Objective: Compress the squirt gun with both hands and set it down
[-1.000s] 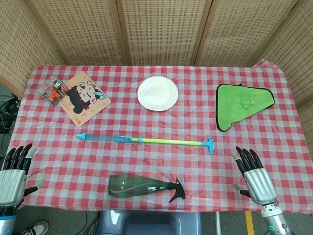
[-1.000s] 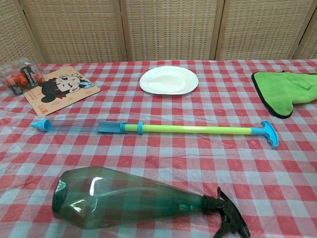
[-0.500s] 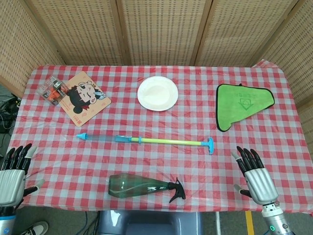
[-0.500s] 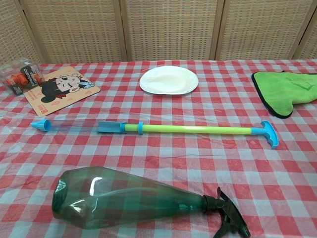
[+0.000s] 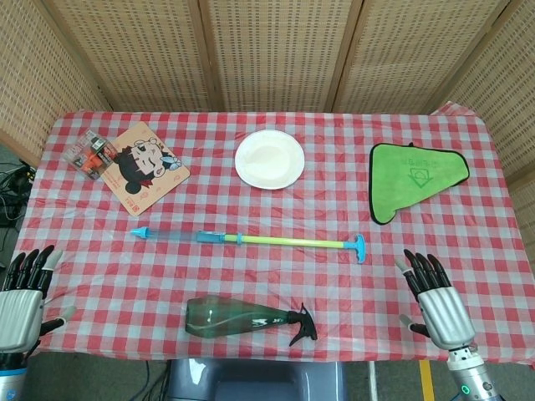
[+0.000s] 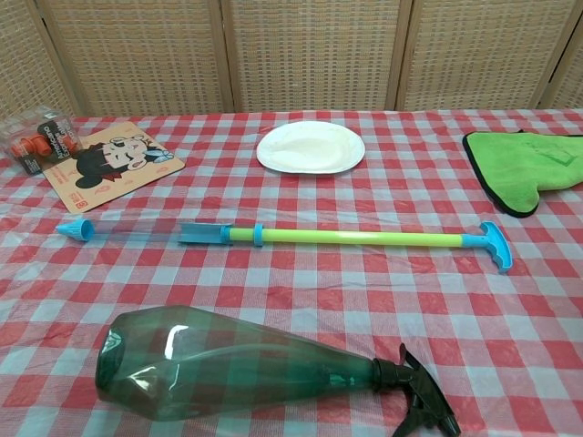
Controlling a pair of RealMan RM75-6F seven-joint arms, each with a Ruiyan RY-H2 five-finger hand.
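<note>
The long blue-and-green plastic squirt gun [image 5: 249, 241] lies untouched, fully extended, mid-table.
Both the left hand [image 5: 22, 299] and the right hand [image 5: 437, 301] are held empty, fingers spread, at the near edge; the thin tube may be rolled away if pressed unevenly.

My left hand [image 5: 20, 305] and right hand [image 5: 438, 307] have silver-grey ribbed metal backs, black fingers with only the index pale-tipped, and a pale-tipped thumb. Below my right hand, the grey wrist carries a small green light.

You're working at a staged indoor test table: a red-checked tablecloth [image 5: 468, 180] over it, woven rattan screens [image 5: 267, 50] closing it in on three sides, loose cables [image 5: 12, 188] trailing on the floor.
</note>
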